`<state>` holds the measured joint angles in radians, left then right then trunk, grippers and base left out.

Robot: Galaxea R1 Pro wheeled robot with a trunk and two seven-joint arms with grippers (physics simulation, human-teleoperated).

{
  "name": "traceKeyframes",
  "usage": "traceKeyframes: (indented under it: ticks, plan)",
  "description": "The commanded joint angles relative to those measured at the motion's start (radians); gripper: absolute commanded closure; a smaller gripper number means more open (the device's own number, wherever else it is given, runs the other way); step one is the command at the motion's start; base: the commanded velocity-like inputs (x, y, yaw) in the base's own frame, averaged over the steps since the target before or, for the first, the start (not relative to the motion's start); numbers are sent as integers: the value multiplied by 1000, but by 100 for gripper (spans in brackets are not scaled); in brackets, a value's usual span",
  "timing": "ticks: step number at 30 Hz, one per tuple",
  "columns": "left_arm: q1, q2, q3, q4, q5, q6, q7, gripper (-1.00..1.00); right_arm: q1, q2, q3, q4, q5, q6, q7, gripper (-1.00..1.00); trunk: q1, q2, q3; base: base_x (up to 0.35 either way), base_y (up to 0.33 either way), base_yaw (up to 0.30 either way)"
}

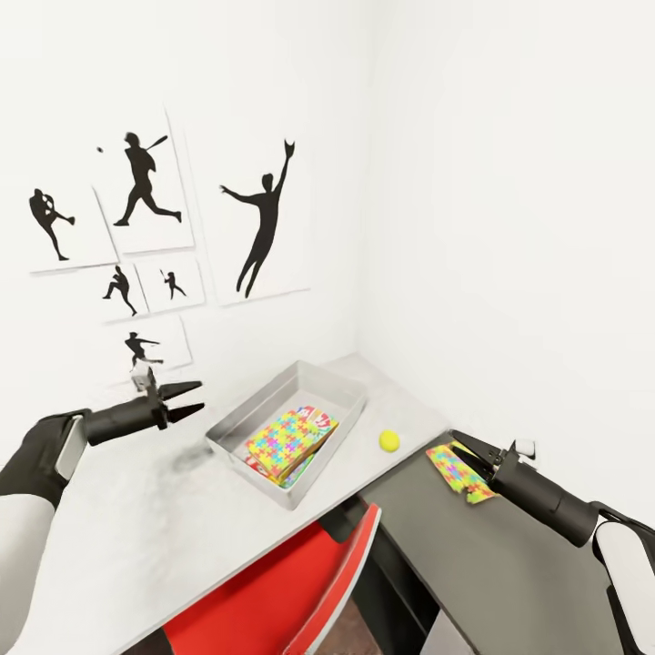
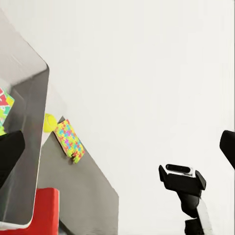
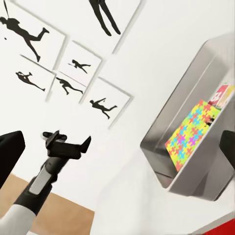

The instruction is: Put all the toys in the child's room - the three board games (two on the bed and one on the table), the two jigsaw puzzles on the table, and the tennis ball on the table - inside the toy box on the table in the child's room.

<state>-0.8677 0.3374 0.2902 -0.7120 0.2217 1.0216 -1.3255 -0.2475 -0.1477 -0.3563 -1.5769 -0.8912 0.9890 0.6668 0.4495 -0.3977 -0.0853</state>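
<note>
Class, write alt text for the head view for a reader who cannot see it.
A grey toy box on the table holds a jigsaw puzzle. The right gripper is clear of a second puzzle near the tennis ball; the left gripper hovers open.

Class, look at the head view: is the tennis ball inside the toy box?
No, the tennis ball sits on the table, outside the toy box.

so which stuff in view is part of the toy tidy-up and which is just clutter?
Job:
- toy box, holding one puzzle on top of a red-and-white game
- second puzzle on the dark cabinet top, by the right gripper
- ball on the table

Not job:
- red chair
- posters
- left gripper, open, holding nothing
</note>
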Motion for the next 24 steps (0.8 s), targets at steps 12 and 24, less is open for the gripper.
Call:
traceKeyframes:
  ticks: [12, 24]
  plan:
    - [247, 70, 10, -183, 0, -78, -245, -100, -1, 1, 0, 0, 4, 5, 5, -100, 0, -2, 11, -95, 63, -227]
    - [252, 68, 5, -202, 0, -89, -245, -100, -1, 3, 7, 1, 14, 1, -3, -100, 0, -2, 20, -37, 25, -151]
